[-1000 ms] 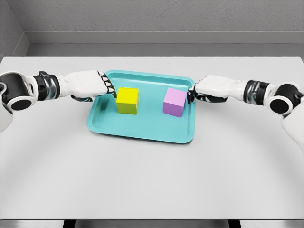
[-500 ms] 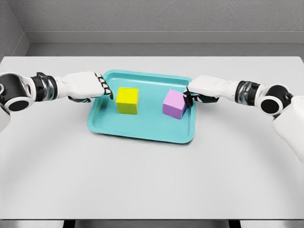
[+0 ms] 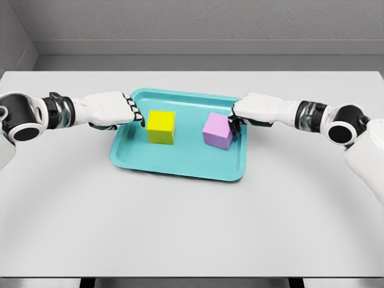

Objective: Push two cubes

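Yellow cube (image 3: 161, 126) left-centre in tray (image 3: 180, 167), pink cube (image 3: 217, 131) right. Left robot hand (image 3: 120, 110) curled, beside yellow; right robot hand (image 3: 252, 110) curled, seemingly touching pink. Cubes apart; push unfinished.

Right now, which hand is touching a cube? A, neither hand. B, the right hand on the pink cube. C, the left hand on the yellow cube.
B: the right hand presses the pink cube, while the left hand sits apart from the yellow cube.
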You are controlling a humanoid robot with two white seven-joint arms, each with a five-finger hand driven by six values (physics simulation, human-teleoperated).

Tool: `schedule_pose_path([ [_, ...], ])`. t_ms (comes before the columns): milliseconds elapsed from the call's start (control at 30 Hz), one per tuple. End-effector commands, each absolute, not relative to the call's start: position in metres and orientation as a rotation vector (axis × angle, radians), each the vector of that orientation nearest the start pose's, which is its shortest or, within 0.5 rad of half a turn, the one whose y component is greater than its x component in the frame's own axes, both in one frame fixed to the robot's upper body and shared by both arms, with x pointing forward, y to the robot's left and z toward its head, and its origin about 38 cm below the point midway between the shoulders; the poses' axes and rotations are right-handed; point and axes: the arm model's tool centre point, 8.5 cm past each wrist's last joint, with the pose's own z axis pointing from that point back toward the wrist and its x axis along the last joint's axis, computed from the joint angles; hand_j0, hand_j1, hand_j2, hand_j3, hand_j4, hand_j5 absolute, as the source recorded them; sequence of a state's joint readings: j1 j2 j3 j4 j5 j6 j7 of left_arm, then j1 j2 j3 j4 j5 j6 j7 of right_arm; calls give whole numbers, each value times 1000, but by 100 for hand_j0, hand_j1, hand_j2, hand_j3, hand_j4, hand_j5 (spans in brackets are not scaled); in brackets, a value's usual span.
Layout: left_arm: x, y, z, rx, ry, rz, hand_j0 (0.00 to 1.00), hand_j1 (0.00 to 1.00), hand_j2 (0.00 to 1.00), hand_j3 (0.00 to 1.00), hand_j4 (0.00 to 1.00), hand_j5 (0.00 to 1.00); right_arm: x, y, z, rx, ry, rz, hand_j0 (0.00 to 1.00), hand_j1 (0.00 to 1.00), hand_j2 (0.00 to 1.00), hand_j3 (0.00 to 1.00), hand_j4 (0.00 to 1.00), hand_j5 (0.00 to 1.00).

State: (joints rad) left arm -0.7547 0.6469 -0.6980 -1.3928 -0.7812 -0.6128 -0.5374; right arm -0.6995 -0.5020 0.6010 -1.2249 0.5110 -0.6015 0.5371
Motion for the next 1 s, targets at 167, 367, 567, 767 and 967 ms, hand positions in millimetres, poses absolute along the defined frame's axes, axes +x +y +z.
schedule_pose_path([
  [167, 464, 234, 201, -774, 1575, 3033, 73, 73, 73, 73, 73, 73, 474, -234, 183, -318, -1487, 2037, 58, 58, 58, 58, 58, 58],
  [367, 464, 228, 200, -760, 1585, 3024, 73, 73, 73, 73, 73, 73, 473, -237, 178, -315, -1469, 2034, 62, 62, 62, 62, 62, 62],
  [567, 463, 219, 200, -738, 1588, 3017, 73, 73, 73, 73, 73, 73, 472, -235, 175, -309, -1464, 2041, 62, 62, 62, 62, 62, 62],
  [767, 462, 218, 201, -738, 1595, 3009, 73, 73, 73, 73, 73, 73, 473, -250, 177, -332, -1439, 2033, 62, 62, 62, 62, 62, 62],
  [967, 462, 216, 201, -733, 1598, 3004, 73, 73, 73, 73, 73, 73, 469, -264, 171, -337, -1403, 2029, 62, 62, 62, 62, 62, 62],
])
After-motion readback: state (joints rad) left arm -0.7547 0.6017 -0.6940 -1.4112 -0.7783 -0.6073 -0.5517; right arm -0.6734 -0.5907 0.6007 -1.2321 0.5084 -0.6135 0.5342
